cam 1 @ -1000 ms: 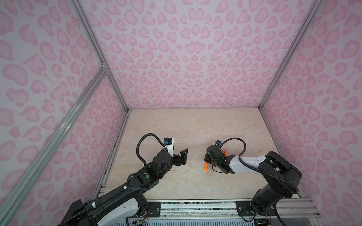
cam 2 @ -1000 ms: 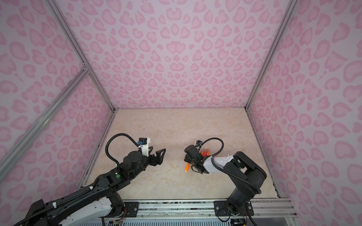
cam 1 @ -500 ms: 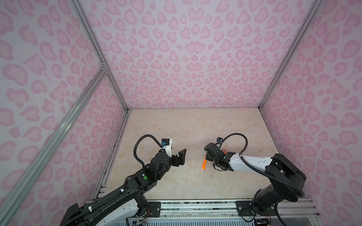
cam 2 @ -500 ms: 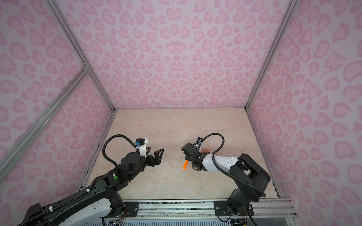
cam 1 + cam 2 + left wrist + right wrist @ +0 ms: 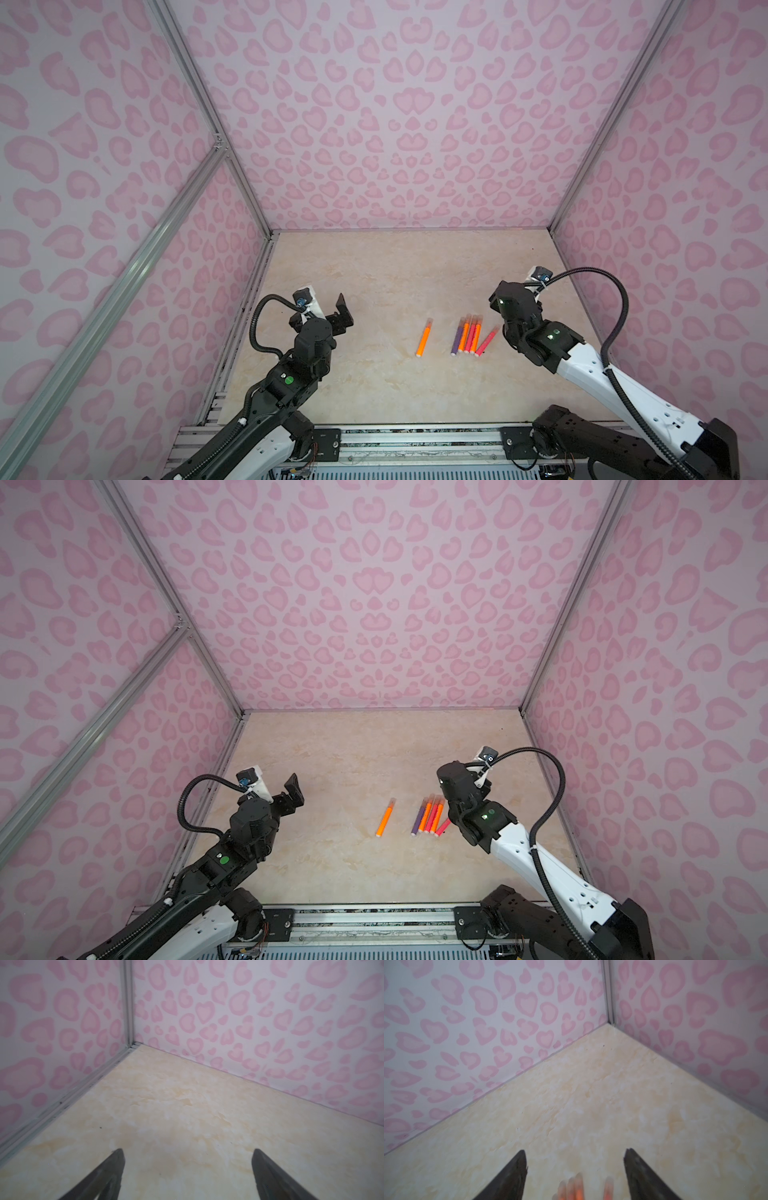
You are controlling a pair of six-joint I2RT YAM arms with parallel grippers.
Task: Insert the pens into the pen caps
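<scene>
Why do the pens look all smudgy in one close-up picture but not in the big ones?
In both top views the slim orange, pink-red and purple marker pens look crisp, though the corners darken; in the right wrist view their ends are smeared and fuzzy at the edge, probably too close to focus; the left wrist view is slightly soft, without glare.

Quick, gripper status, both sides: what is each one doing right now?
Left gripper: open, holding nothing.
Right gripper: open, holding nothing; the pens lie loose near it.
</scene>
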